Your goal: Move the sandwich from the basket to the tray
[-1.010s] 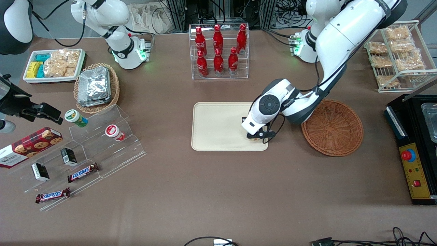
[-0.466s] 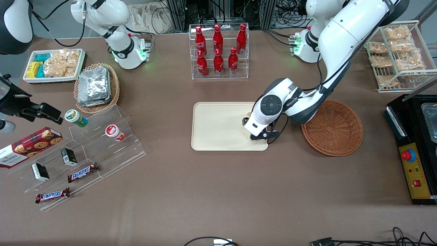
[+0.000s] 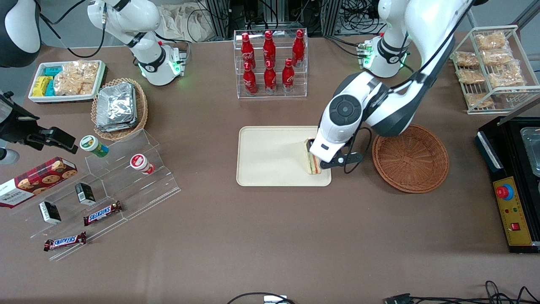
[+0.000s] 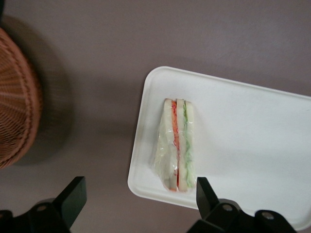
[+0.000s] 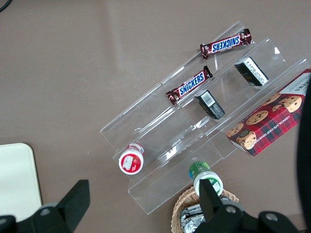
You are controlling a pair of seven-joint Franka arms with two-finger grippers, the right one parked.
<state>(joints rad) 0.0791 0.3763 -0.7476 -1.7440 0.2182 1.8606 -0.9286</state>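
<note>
Sandwich wedge (image 4: 177,144) of white bread with green and red filling lies on the cream rectangular tray (image 3: 270,156), near its basket-side edge. Gripper (image 4: 138,199) hovers directly above, fingers spread and empty, the sandwich's long axis lying between them. Round brown wicker basket (image 3: 411,157) sits empty beside the tray.

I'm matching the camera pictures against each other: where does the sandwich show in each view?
Front view: sandwich on the tray, at its end nearest the basket, just under the open end effector.
Left wrist view: sandwich near the tray's corner.
Right wrist view: not in it.
Shared landmark: the tray.
</note>
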